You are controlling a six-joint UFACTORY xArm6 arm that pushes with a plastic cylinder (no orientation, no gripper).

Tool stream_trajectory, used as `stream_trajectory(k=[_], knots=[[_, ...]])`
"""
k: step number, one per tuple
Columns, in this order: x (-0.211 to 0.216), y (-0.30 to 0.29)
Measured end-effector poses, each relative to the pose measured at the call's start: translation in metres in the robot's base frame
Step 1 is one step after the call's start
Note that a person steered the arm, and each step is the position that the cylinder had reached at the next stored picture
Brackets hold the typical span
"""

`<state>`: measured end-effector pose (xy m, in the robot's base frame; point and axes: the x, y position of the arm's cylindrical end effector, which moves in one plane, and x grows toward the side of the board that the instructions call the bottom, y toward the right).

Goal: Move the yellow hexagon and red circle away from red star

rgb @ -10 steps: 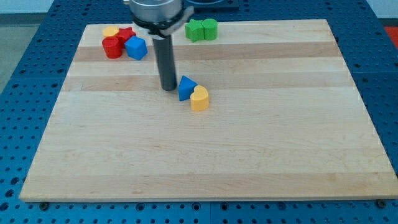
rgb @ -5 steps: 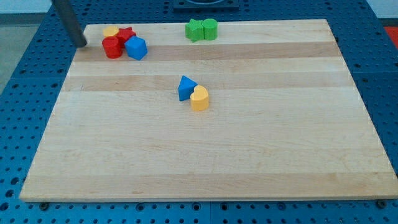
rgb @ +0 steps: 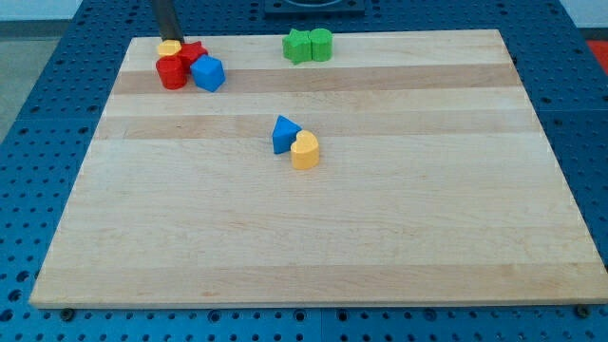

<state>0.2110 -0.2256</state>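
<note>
Blue pegboard frames the pale wooden bench [rgb: 380,237]. Since a half-second ago my tip [rgb: 171,40] has swung from the cluster's left to just above the small yellow hexagon block [rgb: 170,47], which touches the red star block [rgb: 193,53] beside the red circle block [rgb: 172,72]; a downward push looks ready. No pincer exists. Counted: two yellow, two red, two blue, two green blocks.

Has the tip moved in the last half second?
Yes. My tip went toward the view's right and slightly up, from off the board's left edge to the top edge, right behind the yellow hexagon.
</note>
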Motion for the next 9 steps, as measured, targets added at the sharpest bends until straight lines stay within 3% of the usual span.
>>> stream_trajectory(k=[5,9], knots=[[0.077,-0.033],[0.132,-0.013]])
